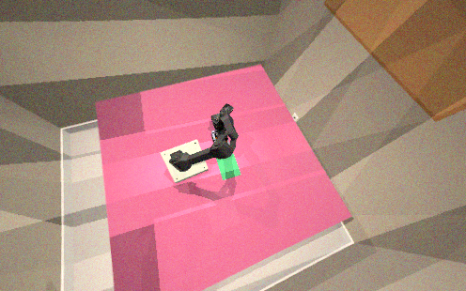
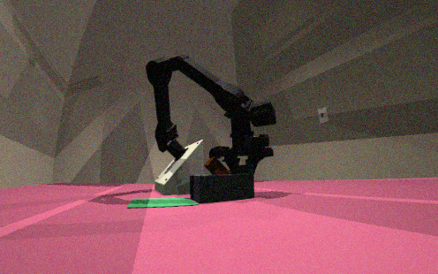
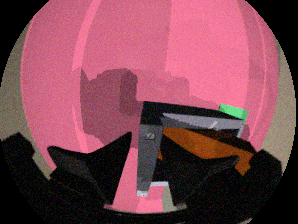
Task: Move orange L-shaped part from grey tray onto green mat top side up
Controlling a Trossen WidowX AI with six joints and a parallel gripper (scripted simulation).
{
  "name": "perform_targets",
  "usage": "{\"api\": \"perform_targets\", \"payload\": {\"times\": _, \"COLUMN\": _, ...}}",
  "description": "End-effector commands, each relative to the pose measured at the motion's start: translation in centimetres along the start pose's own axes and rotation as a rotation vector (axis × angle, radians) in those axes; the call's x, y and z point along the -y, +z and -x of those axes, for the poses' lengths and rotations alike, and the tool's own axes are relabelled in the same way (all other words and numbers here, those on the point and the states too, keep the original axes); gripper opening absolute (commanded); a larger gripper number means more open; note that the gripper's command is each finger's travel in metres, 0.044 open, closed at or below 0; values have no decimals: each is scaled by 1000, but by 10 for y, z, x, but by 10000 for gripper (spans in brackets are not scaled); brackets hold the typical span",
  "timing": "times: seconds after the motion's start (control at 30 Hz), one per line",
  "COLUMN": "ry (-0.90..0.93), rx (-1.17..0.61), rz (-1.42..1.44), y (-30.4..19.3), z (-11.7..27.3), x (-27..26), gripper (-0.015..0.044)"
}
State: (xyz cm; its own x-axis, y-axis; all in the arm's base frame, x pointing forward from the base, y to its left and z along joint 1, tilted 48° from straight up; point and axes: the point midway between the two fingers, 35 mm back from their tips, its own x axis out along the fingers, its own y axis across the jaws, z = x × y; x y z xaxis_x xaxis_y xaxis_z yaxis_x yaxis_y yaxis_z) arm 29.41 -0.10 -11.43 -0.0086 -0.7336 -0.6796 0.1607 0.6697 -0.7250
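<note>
The orange L-shaped part point(image 2: 216, 166) point(image 3: 200, 145) is tilted in the grey tray point(image 2: 221, 189) point(image 3: 149, 167). Its end nearer the mat stands up above the tray wall, and its other end is low, hidden by the wall and a finger. My gripper point(image 3: 145, 136) is partly open with nothing between its fingers. It is down at the tray end away from the mat; the right finger in the wrist view overlaps the orange part. Whether it touches is hidden. The green mat point(image 1: 228, 171) point(image 2: 162, 203) point(image 3: 234, 111) lies bare beside the tray.
The arm's pale base plate point(image 1: 191, 176) point(image 2: 166, 178) stands tilted beside the tray and mat. The arm arches from it over to the tray and covers most of the tray in the top view. All stand on the pink table top point(image 1: 256, 202).
</note>
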Motion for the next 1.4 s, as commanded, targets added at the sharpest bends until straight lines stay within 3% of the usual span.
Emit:
{"api": "perform_targets", "payload": {"times": 0.0, "ry": -12, "rx": -3, "rz": 6, "y": -1, "z": -3, "x": 3, "gripper": 180}}
{"api": "perform_targets", "payload": {"times": 0.8, "ry": -10, "rx": -3, "rz": 5, "y": -1, "z": 11, "x": -9, "gripper": 180}}
{"api": "perform_targets", "payload": {"times": 0.9, "ry": -7, "rx": -3, "rz": 6, "y": 1, "z": 29, "x": -9, "gripper": 180}}
{"api": "perform_targets", "payload": {"times": 1.1, "ry": -6, "rx": -4, "rz": 6, "y": -1, "z": 105, "x": 0, "gripper": 180}}
{"api": "perform_targets", "payload": {"times": 1.37, "ry": 3, "rx": 18, "rz": 7, "y": 2, "z": 111, "x": -1, "gripper": 180}}
